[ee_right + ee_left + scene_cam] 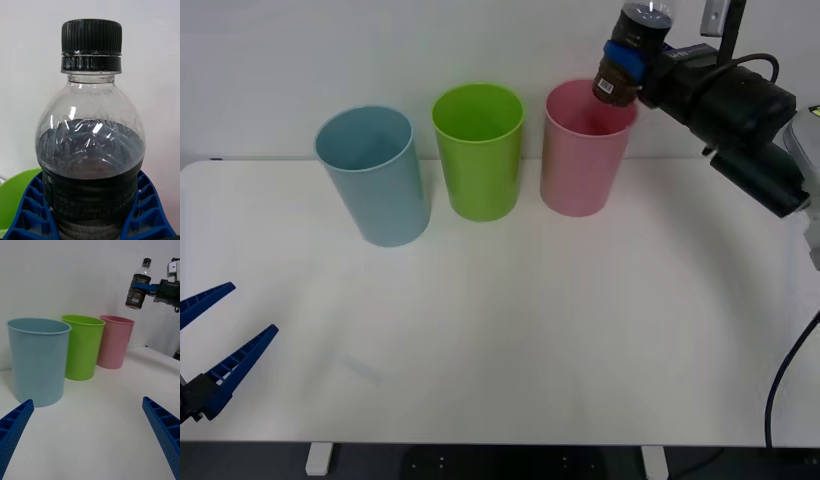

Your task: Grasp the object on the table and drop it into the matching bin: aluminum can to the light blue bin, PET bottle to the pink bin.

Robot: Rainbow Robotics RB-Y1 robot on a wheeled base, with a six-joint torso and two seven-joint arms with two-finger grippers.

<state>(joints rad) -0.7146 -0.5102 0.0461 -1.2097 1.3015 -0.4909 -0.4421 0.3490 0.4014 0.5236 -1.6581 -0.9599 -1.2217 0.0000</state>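
Front view: right pincer pinches bottle upright, high over far right rim of pink bin. Left pincer spread, raised over near left edge of surface.

Faint printed code on PET bottle neck ring, readable as a date.
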